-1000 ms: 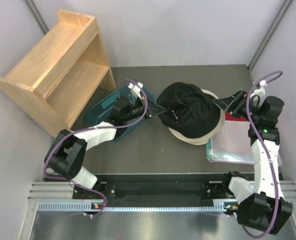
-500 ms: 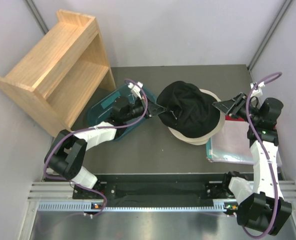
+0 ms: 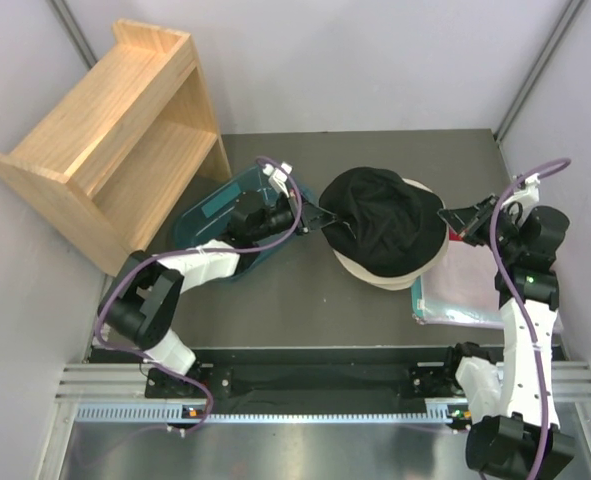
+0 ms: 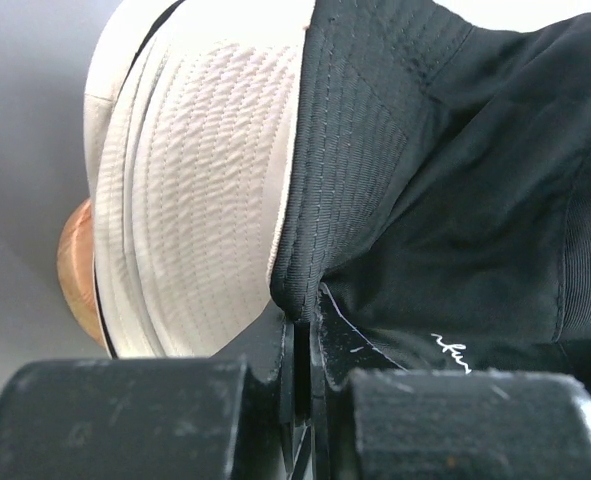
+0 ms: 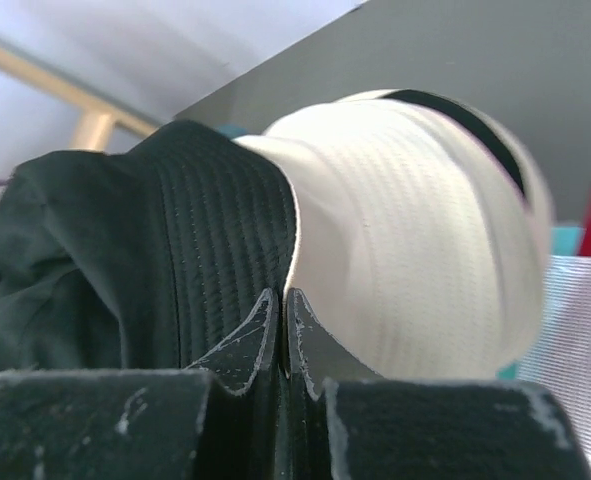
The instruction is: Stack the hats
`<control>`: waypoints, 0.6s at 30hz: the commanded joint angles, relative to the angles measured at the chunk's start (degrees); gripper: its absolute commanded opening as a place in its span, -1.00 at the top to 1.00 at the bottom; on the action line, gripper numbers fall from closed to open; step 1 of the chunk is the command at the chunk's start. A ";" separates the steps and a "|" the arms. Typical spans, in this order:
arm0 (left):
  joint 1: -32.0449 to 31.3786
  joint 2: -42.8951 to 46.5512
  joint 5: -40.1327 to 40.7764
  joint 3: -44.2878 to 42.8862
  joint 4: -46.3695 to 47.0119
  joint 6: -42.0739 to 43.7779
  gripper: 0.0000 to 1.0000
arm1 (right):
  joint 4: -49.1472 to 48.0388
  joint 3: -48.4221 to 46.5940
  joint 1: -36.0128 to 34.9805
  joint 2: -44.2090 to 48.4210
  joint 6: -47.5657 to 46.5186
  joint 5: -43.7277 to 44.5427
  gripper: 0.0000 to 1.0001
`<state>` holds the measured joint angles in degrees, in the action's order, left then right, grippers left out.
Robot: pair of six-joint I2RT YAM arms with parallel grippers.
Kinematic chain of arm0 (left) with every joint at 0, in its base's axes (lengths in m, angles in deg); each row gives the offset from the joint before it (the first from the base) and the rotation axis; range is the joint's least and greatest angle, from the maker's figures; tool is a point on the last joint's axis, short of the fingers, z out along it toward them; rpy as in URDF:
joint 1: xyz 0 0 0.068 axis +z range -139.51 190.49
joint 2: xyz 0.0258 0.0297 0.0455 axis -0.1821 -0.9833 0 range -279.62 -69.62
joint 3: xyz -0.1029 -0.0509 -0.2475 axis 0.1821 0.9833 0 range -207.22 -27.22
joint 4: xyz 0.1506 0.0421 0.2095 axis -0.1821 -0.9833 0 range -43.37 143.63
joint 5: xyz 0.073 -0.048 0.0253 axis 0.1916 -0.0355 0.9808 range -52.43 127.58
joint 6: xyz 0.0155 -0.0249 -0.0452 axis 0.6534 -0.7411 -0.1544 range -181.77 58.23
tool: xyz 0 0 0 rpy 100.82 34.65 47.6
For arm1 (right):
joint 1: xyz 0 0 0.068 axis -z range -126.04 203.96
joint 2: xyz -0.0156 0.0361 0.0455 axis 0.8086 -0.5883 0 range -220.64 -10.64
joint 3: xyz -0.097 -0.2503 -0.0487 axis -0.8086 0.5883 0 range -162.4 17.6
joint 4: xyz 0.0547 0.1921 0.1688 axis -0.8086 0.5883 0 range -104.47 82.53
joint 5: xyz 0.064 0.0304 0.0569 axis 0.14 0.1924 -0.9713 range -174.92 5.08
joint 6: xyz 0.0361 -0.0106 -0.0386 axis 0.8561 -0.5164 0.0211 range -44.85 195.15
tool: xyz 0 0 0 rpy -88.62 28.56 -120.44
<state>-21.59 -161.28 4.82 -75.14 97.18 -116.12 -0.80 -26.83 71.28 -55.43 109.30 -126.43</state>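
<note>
Over the last second, on the bench (image 3: 305, 300), both arms have shifted a little to the right: the left arm has reached further in and the right arm has drawn back toward its own side. Between them the black hat (image 3: 380, 215) has pulled tighter and rounder, and it now covers less of the bench than before. I take that to mean the hat is being stretched and seated over the pile, so this stacking step looks nearly done, with only the release left.

The black hat sits crown up on the cream hats (image 3: 375, 277), whose brims stick out below it on the near and right sides. Those in turn cover the wooden stand (image 4: 73, 262), of which only a sliver shows in the left wrist view.

The left pincer (image 3: 323, 213) is at the hat's left edge, jaws closed tight on the black brim with the stitched hem caught between them. The right pincer (image 3: 451, 214) is at the opposite edge, also pressed closed, and it seems to nip the thin black brim where it meets the cream fabric.
</note>
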 commanded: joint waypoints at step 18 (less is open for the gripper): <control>-0.44 -12.32 -0.30 -5.69 4.54 -0.15 1.00 | 1.89 5.31 1.22 -3.80 -9.02 28.07 1.00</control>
<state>-22.57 -173.26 1.06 -80.11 106.32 -120.77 3.75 -24.64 71.33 -57.03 103.64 -109.10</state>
